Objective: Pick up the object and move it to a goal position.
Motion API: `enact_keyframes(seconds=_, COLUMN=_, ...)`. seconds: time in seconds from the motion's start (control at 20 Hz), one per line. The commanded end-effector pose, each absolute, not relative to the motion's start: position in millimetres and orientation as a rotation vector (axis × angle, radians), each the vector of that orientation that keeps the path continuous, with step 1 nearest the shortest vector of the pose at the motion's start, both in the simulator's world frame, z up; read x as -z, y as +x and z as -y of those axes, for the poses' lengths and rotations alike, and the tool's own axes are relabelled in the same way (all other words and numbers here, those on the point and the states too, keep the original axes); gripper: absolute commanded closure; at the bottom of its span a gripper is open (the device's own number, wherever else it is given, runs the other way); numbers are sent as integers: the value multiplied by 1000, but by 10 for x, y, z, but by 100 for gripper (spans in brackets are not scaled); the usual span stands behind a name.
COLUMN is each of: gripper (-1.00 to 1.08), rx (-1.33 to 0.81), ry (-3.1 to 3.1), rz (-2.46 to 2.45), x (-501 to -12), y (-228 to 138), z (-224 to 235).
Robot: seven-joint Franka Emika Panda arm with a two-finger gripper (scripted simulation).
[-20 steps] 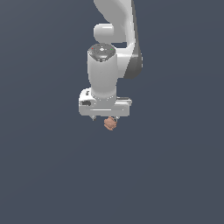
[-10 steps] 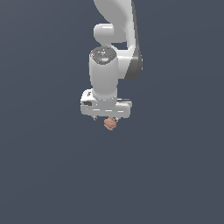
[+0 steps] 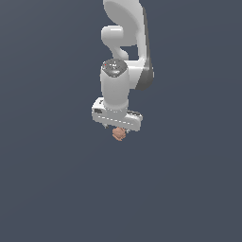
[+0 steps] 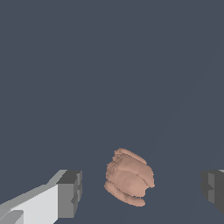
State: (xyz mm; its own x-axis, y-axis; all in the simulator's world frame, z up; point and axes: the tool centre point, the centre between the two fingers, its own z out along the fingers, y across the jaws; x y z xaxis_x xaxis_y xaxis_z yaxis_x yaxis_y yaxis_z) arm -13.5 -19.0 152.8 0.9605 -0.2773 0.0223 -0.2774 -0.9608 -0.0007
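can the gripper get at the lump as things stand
Probably yes. The wrist view shows the lump between the two open fingers with a gap on each side and nothing in between; the gripper sits right above it.

matt knobbly object [image 4: 129,183], smooth glossy gripper [image 4: 139,189]

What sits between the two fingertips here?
The pink lump alone, with bare gaps on both sides separating it from each fingertip; the wrist view shows this.

You see the lump [image 4: 129,183] [image 3: 119,134]: small, salmon-pink, knobbly with ridged lobes, lying on the plain dark surface, clear of anything on either side.
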Motion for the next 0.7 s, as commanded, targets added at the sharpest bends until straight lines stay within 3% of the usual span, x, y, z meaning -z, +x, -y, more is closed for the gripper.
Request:
enact_keyframes(seconds=0.0, gripper=-92, rx=-29, ry=3094, rz=546, x=-1436, y=-203, z=167)
enact_keyframes(seconds=0.65, gripper=-92, rx=-6, ry=2968, rz=1036, x=-1036, y=-550, z=94)
